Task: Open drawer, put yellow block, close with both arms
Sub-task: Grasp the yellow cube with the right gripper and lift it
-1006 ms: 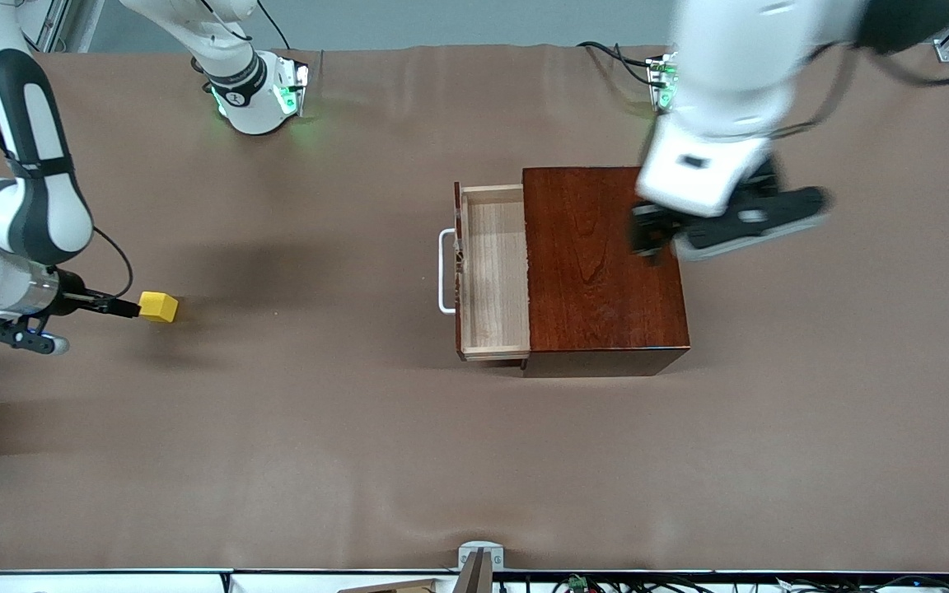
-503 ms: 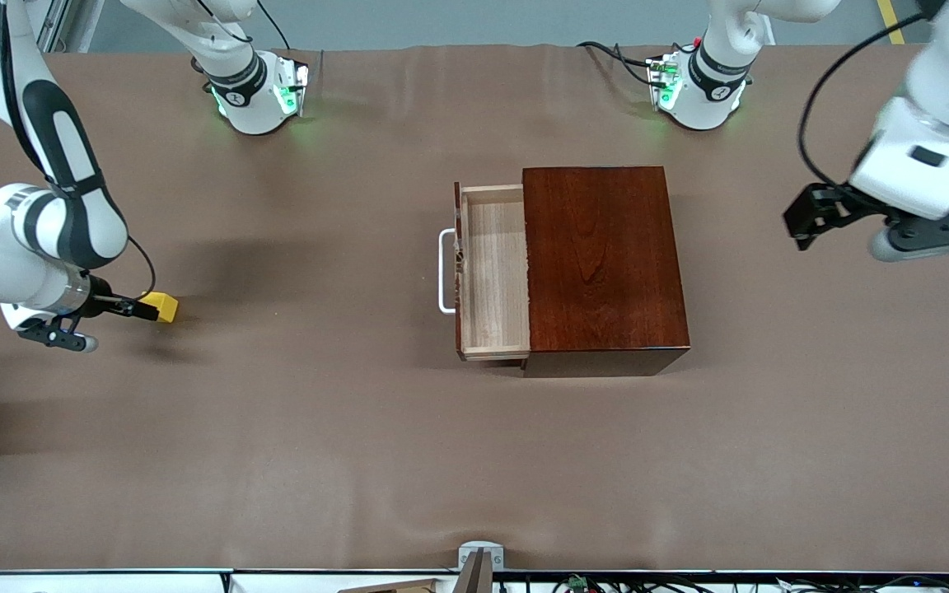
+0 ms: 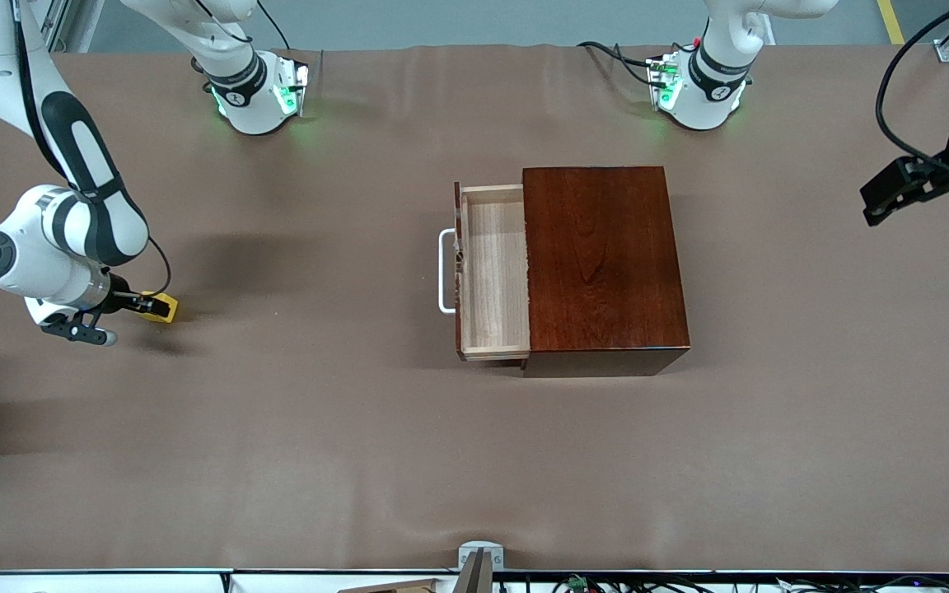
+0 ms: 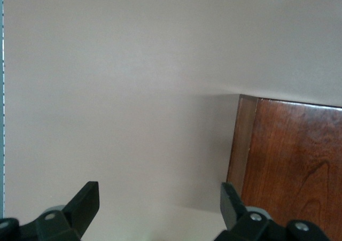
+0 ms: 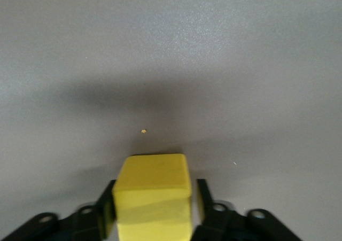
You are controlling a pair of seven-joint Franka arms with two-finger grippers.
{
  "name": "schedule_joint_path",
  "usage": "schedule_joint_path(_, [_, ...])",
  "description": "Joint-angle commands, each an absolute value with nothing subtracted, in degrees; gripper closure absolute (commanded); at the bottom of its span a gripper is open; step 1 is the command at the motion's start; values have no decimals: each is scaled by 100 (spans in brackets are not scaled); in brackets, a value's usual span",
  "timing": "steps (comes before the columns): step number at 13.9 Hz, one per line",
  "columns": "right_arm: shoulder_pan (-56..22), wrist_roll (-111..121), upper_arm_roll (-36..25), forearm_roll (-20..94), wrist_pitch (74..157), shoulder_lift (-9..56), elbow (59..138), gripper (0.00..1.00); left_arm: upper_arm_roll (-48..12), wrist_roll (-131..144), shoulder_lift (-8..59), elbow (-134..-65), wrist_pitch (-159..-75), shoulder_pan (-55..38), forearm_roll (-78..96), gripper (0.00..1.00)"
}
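Observation:
The drawer [image 3: 494, 272] stands pulled out of the dark mahogany box [image 3: 602, 263], its pale-wood tray empty and its white handle [image 3: 443, 272] facing the right arm's end. The yellow block [image 3: 165, 307] rests on the table near that end. My right gripper [image 3: 153, 306] is low at the table and closing on the block, one finger on each side; the right wrist view shows the block [image 5: 153, 195] between the fingers. My left gripper [image 3: 874, 206] is open and empty, in the air over the table at the left arm's end. Its wrist view shows the gripper [image 4: 159, 198] and a corner of the box [image 4: 288, 161].
The brown table cloth [image 3: 318, 428] lies bare around the box and the block. The two arm bases [image 3: 256, 95] [image 3: 697, 91] glow green along the table edge farthest from the front camera. A small metal fitting [image 3: 479, 556] sits at the nearest edge.
My left arm swung from over the box out to the left arm's end of the table. My right gripper came down until its fingers flanked the block.

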State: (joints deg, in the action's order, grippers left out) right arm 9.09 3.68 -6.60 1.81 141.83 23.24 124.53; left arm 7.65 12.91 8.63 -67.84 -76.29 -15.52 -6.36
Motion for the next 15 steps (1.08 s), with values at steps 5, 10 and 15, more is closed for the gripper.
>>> schedule_joint_path(5, [958, 650, -554, 202, 13984, 1988, 12533, 87, 651, 817, -104, -8119, -8085, -1073, -510, 0])
schedule_joint_path(10, [809, 642, -545, 377, 12571, 1398, 12104, 87, -447, 738, -447, -8630, -8209, 43, -123, 0])
schedule_joint_path(15, [686, 580, -554, 580, 10929, 967, 11278, 87, -448, 738, -439, -8622, -8121, 53, -158, 0])
